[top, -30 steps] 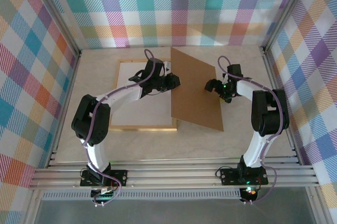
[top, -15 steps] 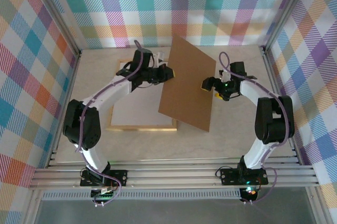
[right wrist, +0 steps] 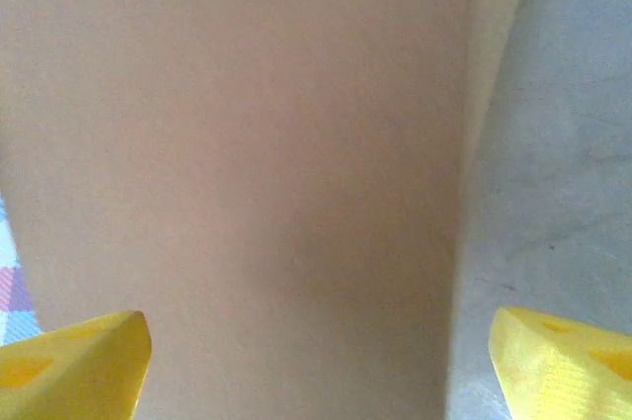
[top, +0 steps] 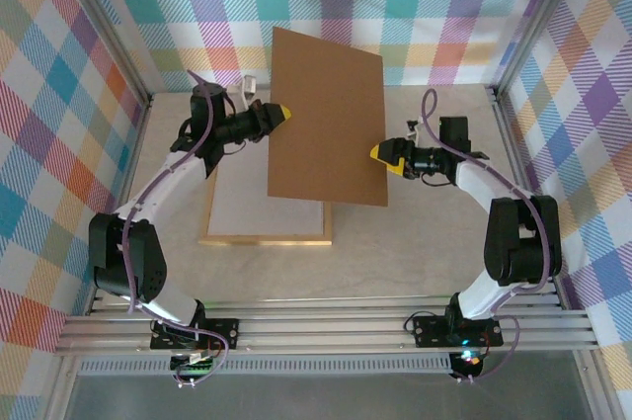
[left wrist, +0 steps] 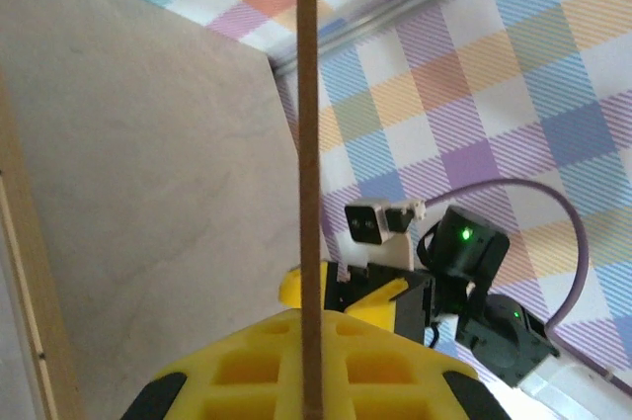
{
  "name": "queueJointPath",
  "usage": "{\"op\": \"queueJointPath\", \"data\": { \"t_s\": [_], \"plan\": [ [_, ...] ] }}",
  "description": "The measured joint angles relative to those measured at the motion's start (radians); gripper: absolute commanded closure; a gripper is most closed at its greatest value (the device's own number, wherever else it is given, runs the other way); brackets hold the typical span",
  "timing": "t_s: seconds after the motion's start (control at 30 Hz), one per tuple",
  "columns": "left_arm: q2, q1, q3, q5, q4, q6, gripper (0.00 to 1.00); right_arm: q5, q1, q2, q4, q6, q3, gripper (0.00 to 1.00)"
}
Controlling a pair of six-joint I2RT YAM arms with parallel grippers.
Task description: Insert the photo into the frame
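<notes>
A brown board is held up over the counter by the left fingers.

The left fingers are closed on the board's left edge; in the left wrist view the board is seen edge-on, pinched between the two yellow fingers. The right fingers are spread wide with nothing gripped. They are placed at the board's right edge, and whether they touch it cannot be told. The frame lies flat on the counter below the board, towards the left, and its right part is covered by the board. A white mat is seen inside it.
</notes>
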State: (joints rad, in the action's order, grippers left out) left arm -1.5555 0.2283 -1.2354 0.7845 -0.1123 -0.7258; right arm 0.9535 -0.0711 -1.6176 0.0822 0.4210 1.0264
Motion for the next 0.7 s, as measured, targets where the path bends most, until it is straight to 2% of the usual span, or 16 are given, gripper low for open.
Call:
{"op": "queueJointPath", "data": {
  "t_s": [0.37,0.5,0.57,0.63,0.7],
  "plan": [
    [-0.001,0.002,0.029,0.068,-0.078,-0.040,1.00,0.054,0.009,0.024,-0.138,0.117,-0.019,0.50],
    [-0.007,-0.006,0.029,0.079,-0.081,-0.037,1.00,0.054,0.014,0.031,-0.151,0.140,-0.027,0.66],
    [-0.011,-0.012,0.032,0.085,-0.082,-0.037,1.00,0.059,0.020,0.034,-0.160,0.157,-0.032,0.83],
    [-0.017,-0.023,0.037,0.089,-0.077,-0.032,1.00,0.091,0.031,0.039,-0.169,0.172,-0.034,0.94],
    [-0.029,-0.035,0.040,0.098,-0.072,-0.029,1.00,0.124,0.037,0.051,-0.176,0.184,-0.034,0.99]
  ]
}}
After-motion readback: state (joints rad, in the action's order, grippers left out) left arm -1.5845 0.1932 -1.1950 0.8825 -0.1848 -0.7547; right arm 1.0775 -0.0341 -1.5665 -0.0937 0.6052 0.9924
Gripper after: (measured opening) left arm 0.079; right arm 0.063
